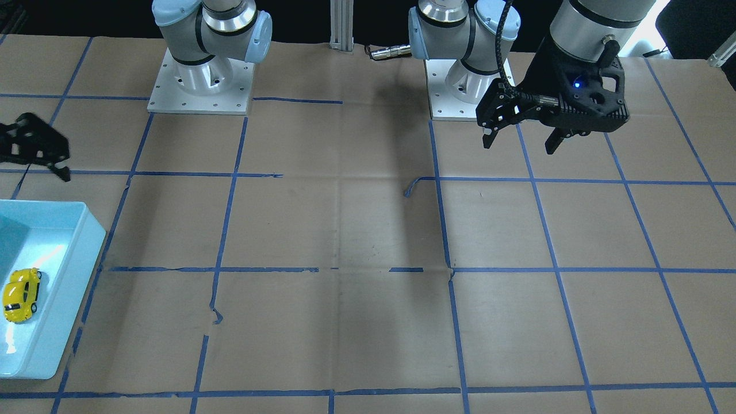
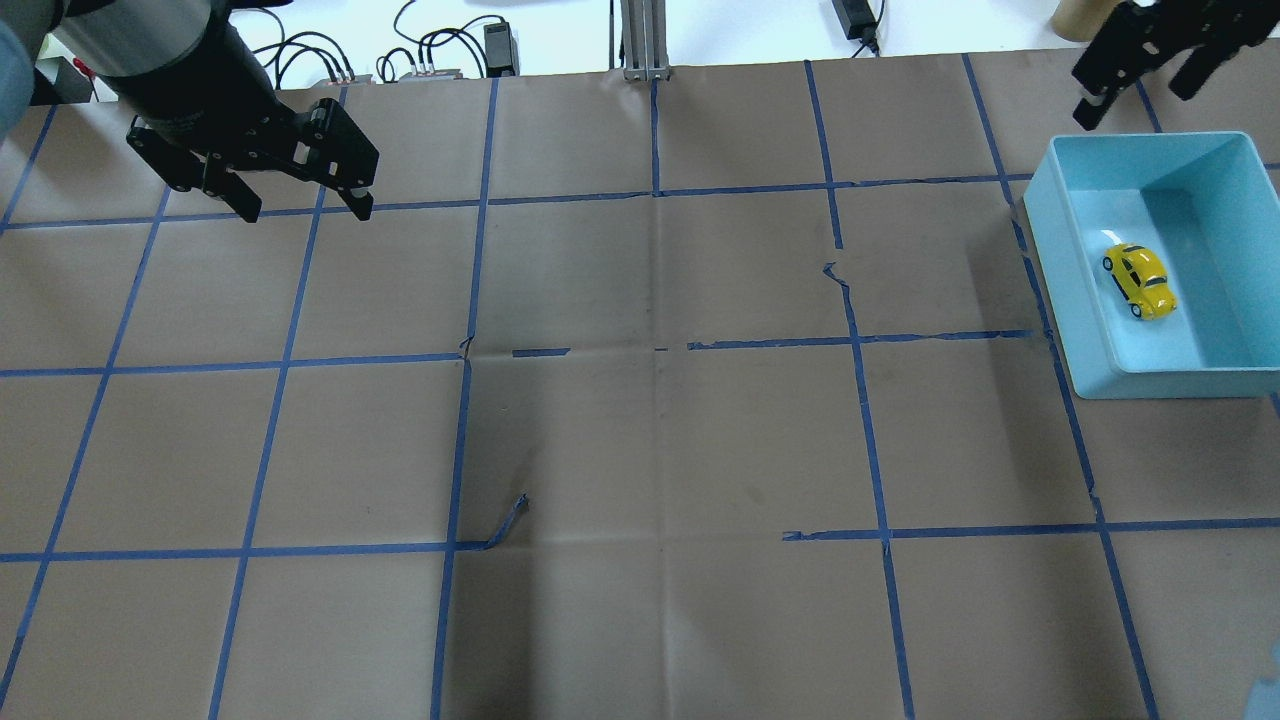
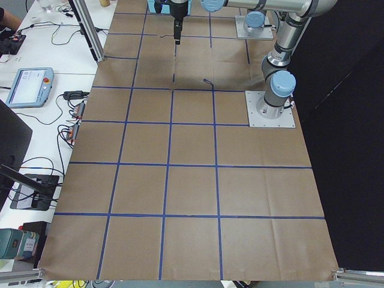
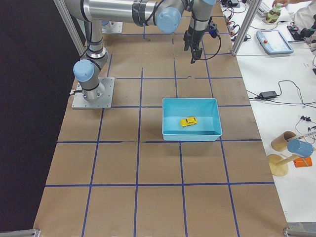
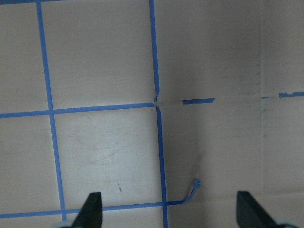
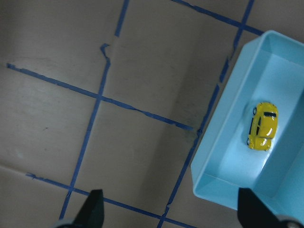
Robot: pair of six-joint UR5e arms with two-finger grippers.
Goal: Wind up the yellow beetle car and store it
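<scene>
I see the yellow beetle car (image 2: 1139,280) standing on its wheels inside the light-blue bin (image 2: 1180,384). Left gripper (image 2: 307,213) and right gripper (image 2: 1136,104): jaws spread, holding nothing.

Brown paper-covered table (image 2: 640,450) with blue tape grid (image 1: 575,270), white workbench (image 4: 276,118) alongside, black backdrop (image 4: 29,98) opposite

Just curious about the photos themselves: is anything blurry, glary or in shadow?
Front-facing view: the right gripper at the picture's edge is smeared by blur, the left gripper is sharp, and white glare streaks the floor of the blue bin beside the yellow beetle car. Overhead view: the same glare in the bin, and a soft dark shadow over the middle of the table.
</scene>
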